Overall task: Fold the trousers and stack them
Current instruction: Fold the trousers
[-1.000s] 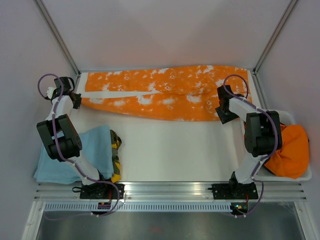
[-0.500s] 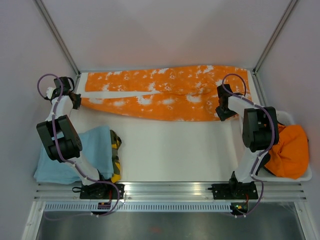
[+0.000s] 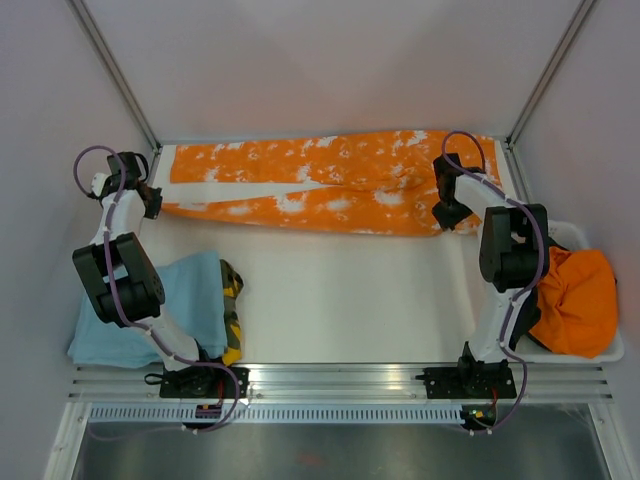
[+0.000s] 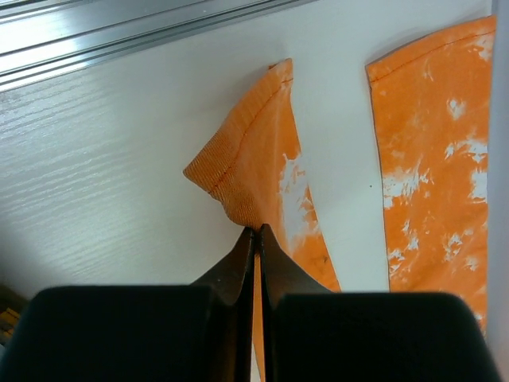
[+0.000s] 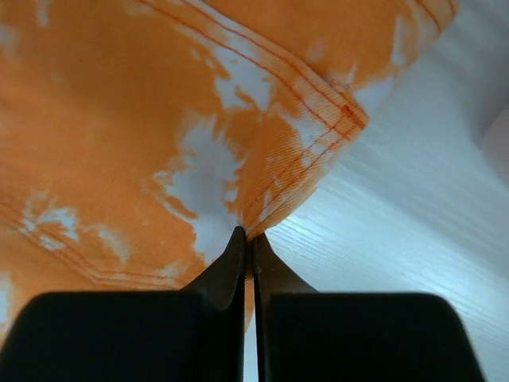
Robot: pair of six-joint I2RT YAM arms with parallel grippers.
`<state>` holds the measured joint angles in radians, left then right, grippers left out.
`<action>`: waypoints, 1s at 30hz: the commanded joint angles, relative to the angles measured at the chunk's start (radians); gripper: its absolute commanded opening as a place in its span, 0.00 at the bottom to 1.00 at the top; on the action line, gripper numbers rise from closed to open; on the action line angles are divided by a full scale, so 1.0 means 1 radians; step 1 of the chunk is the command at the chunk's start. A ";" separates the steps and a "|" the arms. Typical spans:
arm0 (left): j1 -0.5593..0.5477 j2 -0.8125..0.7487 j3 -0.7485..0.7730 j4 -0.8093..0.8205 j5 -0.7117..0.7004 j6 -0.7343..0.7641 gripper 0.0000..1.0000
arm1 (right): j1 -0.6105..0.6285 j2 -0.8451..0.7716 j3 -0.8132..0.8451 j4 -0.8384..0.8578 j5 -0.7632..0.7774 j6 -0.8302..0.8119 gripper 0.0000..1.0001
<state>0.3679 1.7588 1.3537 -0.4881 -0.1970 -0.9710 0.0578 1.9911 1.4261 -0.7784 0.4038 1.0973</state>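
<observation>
The trousers (image 3: 380,190), bright orange with white blotches, lie spread flat along the back of the table, legs to the left and waist to the right. My left gripper (image 3: 152,203) is shut on the hem corner of the near leg (image 4: 254,171), pinched at its tips (image 4: 256,229). The far leg (image 4: 433,135) lies flat beside it. My right gripper (image 3: 445,215) is shut on the near corner of the stitched waistband (image 5: 310,135), the fabric caught between its tips (image 5: 249,233).
A light blue folded cloth (image 3: 150,300) lies at the front left, with a camouflage garment (image 3: 232,300) against its right edge. A white bin (image 3: 610,350) at the right holds a plain orange garment (image 3: 575,300). Walls stand close on both sides.
My right gripper has moved a little further back onto the waist corner and shut on it. The left gripper has stayed shut on the leg hem.
</observation>
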 commanded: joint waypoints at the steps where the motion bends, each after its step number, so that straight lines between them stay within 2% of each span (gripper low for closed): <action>1: 0.008 -0.058 0.091 -0.001 -0.116 0.063 0.02 | -0.013 0.032 0.166 -0.140 0.154 -0.166 0.00; 6: -0.007 -0.082 0.119 -0.015 -0.186 0.086 0.02 | -0.013 0.052 0.354 -0.249 0.260 -0.299 0.00; 9: -0.020 -0.116 0.119 -0.020 -0.241 0.081 0.02 | -0.013 0.008 0.401 -0.308 0.296 -0.326 0.00; 17: -0.026 -0.212 0.137 -0.041 -0.357 0.141 0.02 | -0.012 -0.104 0.378 -0.292 0.294 -0.430 0.00; 20: -0.024 -0.243 0.139 -0.059 -0.398 0.158 0.02 | -0.013 -0.132 0.346 -0.328 0.314 -0.425 0.00; 30: -0.024 -0.314 0.102 -0.119 -0.473 0.189 0.02 | -0.026 -0.382 0.220 -0.433 0.385 -0.367 0.00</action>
<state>0.2985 1.4918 1.4406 -0.6685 -0.4194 -0.8463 0.0841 1.7203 1.6550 -1.0996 0.5247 0.7544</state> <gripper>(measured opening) 0.030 0.010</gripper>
